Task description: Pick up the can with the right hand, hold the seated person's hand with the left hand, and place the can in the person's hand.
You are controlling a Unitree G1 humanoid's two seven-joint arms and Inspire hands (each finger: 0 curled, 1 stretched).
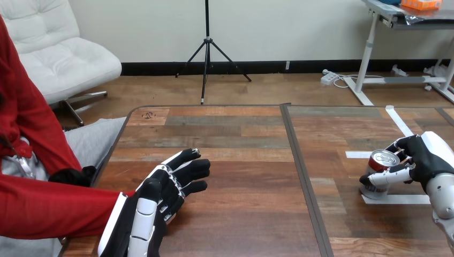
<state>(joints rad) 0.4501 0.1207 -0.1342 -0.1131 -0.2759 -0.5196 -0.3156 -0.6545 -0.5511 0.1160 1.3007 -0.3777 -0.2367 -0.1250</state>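
Right hand: at the table's right side, fingers and thumb curled round the can, thumb lying across its side.
Can: red and silver, upright in the right hand's grasp, silver lid with pull tab facing up; base down by a strip of white tape; whether resting on the wood or just clear of it, cannot tell.
Writing on the can: print too small to read.
Left hand: held well above the table's left half, well apart from the can, palm facing right, fingers stretched forward and slightly spread, pinching nothing visible.
Person's arm: red sleeve reaching in from the view's left, its cuff ending right at the left hand's wrist.
Person's hand: hidden under the left hand; held or merely covered, cannot tell.
Table: wood planks, dark seam running front to back between the two hands.
Other marks: small dark scribble near the far left corner, not legible; more white tape strips on the right half.
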